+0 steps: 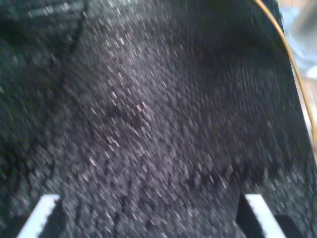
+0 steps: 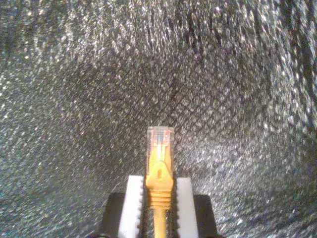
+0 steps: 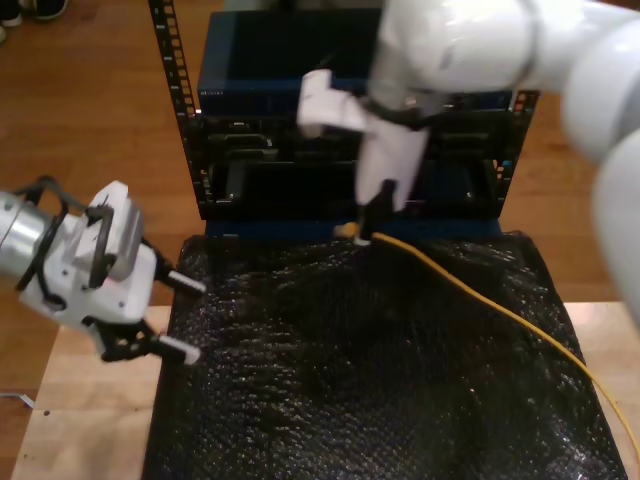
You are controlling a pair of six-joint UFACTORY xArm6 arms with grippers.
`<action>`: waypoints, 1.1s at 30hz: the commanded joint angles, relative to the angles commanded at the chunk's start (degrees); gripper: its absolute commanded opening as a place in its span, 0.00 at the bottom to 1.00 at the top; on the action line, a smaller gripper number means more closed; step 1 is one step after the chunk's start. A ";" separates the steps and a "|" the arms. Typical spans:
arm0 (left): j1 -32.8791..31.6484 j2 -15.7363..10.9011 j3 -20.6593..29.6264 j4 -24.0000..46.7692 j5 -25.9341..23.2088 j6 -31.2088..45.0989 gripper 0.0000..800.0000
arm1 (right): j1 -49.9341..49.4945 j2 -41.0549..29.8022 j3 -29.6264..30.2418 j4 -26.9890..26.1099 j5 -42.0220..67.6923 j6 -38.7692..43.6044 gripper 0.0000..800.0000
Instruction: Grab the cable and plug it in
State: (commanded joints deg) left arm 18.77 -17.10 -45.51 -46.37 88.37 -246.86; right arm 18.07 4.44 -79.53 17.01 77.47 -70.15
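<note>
Second wrist view: my second gripper (image 2: pixel 159 198) clamped the cable (image 2: pixel 159 171) just behind its clear plug.
It hung over the black mat's (image 3: pixel 350 370) far edge, before the rack (image 3: pixel 350 130); my first gripper (image 3: pixel 165 315) stood wide apart at the mat's near-left edge in the exterior view.

No legible text or labels

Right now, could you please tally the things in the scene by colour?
Yellow-orange: 1, the cable held by my second gripper.
Black: 2, the mat and the rack.
White: 2, the arms, including my first gripper.
Total: 5.
</note>
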 joint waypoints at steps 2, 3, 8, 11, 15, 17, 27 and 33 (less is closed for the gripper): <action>-1.32 0.44 -0.53 -1.76 0.00 -0.09 1.00 | -0.79 -1.93 1.49 0.88 0.79 -1.32 0.01; -2.11 0.44 -0.53 -2.81 -0.09 -0.09 1.00 | -1.14 -2.73 2.20 1.14 1.14 -1.67 0.01; -5.19 1.58 -0.53 -6.77 -0.26 -0.79 1.00 | -3.25 -7.30 6.59 2.90 2.11 -4.40 0.01; -7.47 1.93 -0.62 -8.62 -0.44 -0.88 1.00 | -6.15 -10.02 9.14 5.71 2.29 -6.95 0.01; -10.55 2.02 -1.58 -11.25 -0.70 -0.88 1.00 | -8.62 -12.31 10.37 9.23 4.92 -8.88 0.01; -11.78 2.11 -2.02 -11.87 -1.05 -0.88 1.00 | -9.14 -13.01 10.37 9.67 6.33 -9.76 0.01; -16.00 4.66 -3.16 -18.37 -1.85 -0.70 1.00 | -9.14 -17.85 11.34 13.10 7.21 -10.20 0.01; -18.29 4.75 -3.25 -21.63 -1.76 -0.88 0.96 | -8.97 -19.25 11.87 13.54 6.95 -10.02 0.01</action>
State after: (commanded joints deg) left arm 0.48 -12.35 -48.76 -68.00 86.62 -247.74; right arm 9.10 -14.81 -67.66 30.55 84.42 -80.18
